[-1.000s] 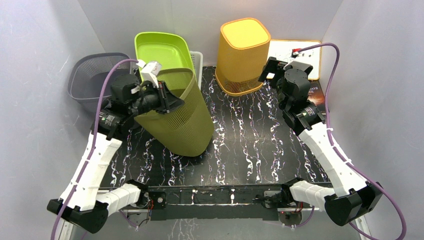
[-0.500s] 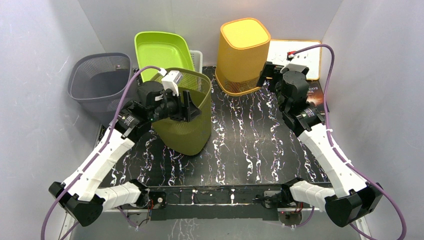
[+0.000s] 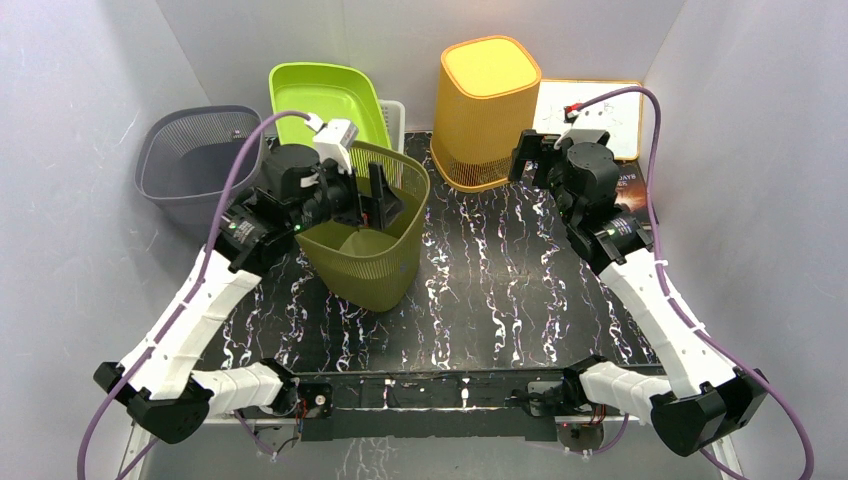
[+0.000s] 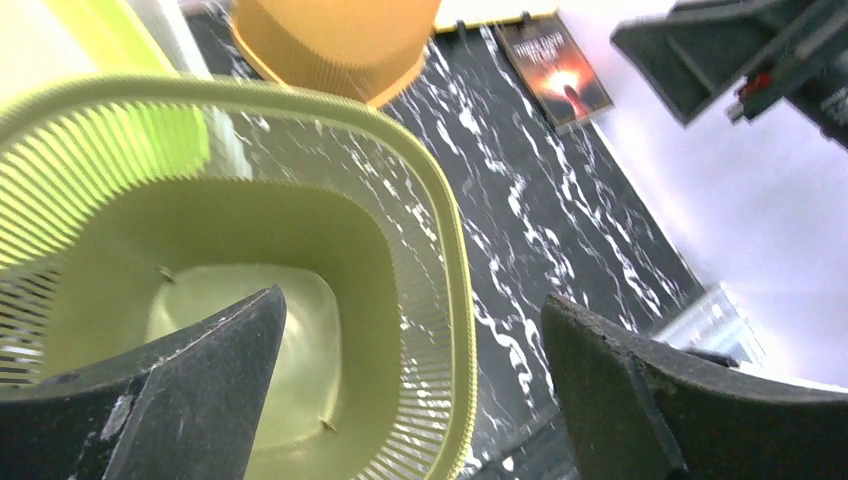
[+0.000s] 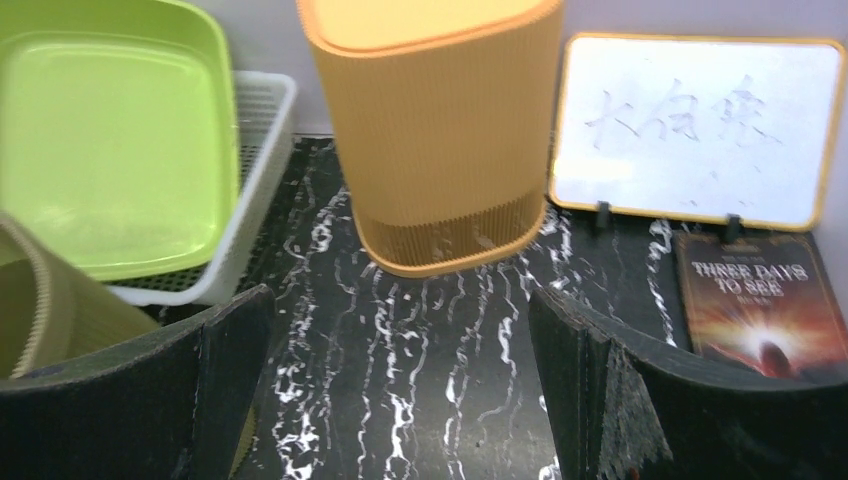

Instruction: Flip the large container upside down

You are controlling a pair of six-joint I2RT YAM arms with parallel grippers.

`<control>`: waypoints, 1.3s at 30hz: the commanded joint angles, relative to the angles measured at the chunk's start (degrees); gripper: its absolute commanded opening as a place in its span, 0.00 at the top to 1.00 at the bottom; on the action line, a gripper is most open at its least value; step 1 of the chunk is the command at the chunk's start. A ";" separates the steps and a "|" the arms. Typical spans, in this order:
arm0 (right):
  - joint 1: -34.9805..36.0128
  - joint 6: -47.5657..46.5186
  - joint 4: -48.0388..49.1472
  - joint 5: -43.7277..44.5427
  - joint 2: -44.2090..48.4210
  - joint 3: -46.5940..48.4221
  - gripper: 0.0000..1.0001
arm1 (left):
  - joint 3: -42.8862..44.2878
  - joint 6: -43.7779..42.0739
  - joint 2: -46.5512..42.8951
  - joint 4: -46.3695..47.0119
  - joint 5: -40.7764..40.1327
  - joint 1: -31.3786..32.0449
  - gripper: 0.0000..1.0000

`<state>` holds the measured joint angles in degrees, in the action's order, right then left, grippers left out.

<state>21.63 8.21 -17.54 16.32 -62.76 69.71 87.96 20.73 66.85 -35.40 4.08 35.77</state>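
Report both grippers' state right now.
Left gripper: open, at the olive basket rim, holding nothing.
Right gripper: open, empty.

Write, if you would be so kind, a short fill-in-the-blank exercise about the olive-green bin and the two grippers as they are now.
1. The olive-green slatted bin stands with its opening facing ____.
2. The left gripper straddles the bin's rim with its jaws ____.
3. The right gripper holds ____.
Missing words: up; open; nothing.
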 commanded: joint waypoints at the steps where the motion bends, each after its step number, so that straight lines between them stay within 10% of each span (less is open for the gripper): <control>1: 0.45 -2.98 -0.98 -12.95 -2.54 8.07 0.02 | 10.14 -6.32 1.05 -6.93 -15.78 0.27 0.02; 6: 3.95 -3.56 -4.58 -20.99 -8.96 17.15 0.02 | 18.42 -11.00 3.54 -11.69 -30.82 0.27 0.02; 19: 38.91 -14.72 -5.60 -10.85 -21.51 28.30 0.02 | 12.14 -20.86 -5.74 -2.64 -35.95 0.27 0.02; 39: 44.51 -18.58 -10.72 -14.87 -33.80 32.12 0.15 | 7.79 -20.00 -12.31 -3.32 -41.55 0.27 0.02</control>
<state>65.95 -9.17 -29.89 0.40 -96.88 99.00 96.03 0.82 54.35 -38.61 -36.73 35.86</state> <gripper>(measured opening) 0.849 0.983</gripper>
